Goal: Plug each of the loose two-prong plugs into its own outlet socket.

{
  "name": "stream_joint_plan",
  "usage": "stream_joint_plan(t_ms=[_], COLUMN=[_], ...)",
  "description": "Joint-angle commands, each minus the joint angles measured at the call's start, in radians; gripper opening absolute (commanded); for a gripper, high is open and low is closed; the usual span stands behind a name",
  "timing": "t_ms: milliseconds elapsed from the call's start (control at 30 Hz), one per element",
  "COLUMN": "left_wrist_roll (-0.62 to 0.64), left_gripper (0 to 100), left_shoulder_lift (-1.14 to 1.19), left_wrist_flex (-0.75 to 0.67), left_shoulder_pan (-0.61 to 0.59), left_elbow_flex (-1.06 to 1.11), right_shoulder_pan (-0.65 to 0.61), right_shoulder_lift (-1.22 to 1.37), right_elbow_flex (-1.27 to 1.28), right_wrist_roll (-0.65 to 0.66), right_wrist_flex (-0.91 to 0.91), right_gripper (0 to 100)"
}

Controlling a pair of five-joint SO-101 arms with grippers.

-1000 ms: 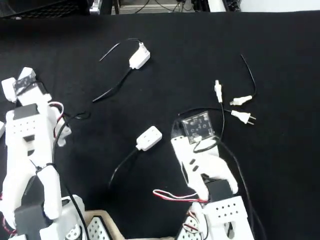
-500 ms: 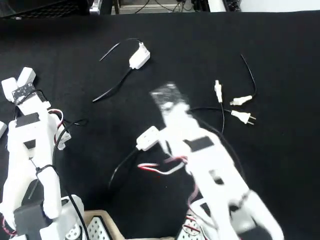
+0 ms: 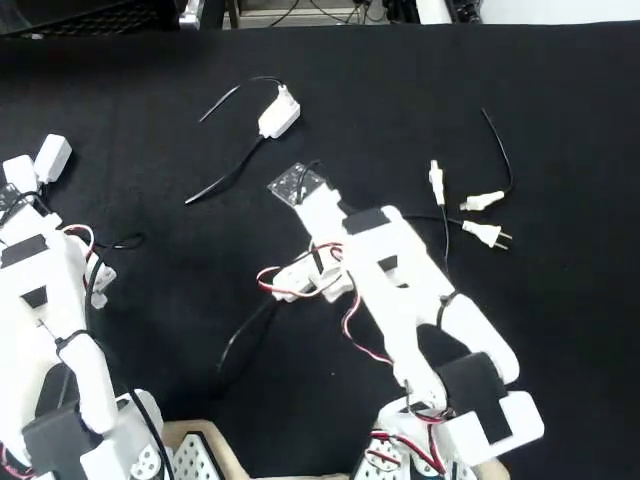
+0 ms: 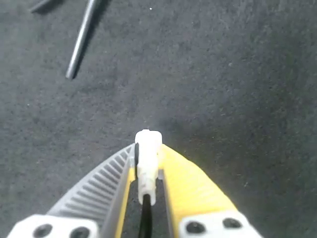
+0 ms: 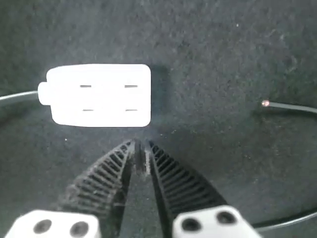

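My left gripper (image 4: 147, 148) is shut on a small white two-prong plug (image 4: 147, 163) whose black cord runs back between the grey and yellow fingers; it hangs over bare black cloth at the table's left side (image 3: 30, 172). My right gripper (image 5: 140, 148) has its black fingers closed together just short of a white outlet socket (image 5: 99, 95) with two pairs of slots. In the high view the right arm reaches up-left to the table's middle (image 3: 297, 186). One outlet (image 3: 278, 118) lies beyond it; a second outlet (image 3: 290, 285) is partly under the arm. Three loose plugs (image 3: 482, 201) lie at the right.
Black cords trail from both outlets across the cloth (image 3: 225, 175). A loose cord end with a bare tip (image 5: 266, 103) lies beside the right gripper. The black-covered table (image 3: 560, 110) ends at its far edge near clutter.
The right arm swung from the centre-right, near the loose plugs, up and left across the lower outlet. The left arm shifted slightly left and toward the front.
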Motion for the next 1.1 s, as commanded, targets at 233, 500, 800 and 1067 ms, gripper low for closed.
stream_joint_plan(t_ms=[233,500,800,1067], left_wrist_roll=[0.008,0.008,0.008,0.008], left_gripper=[3,3,3,3], left_shoulder_lift=[-0.018,-0.018,-0.018,-0.018], left_wrist_flex=[-0.014,-0.011,-0.009,-0.012], left_shoulder_pan=[-0.018,-0.018,-0.019,-0.019], left_elbow_flex=[-0.048,-0.048,-0.048,-0.045], right_shoulder_pan=[0.018,0.032,0.031,0.034], right_shoulder_lift=[0.145,0.248,0.277,0.395], right_elbow_flex=[-0.071,-0.185,-0.232,-0.384], right_wrist_roll=[0.011,0.009,0.087,0.092], right_wrist_flex=[-0.078,-0.041,-0.084,-0.014], right_gripper=[1.3,1.3,1.3,1.3])
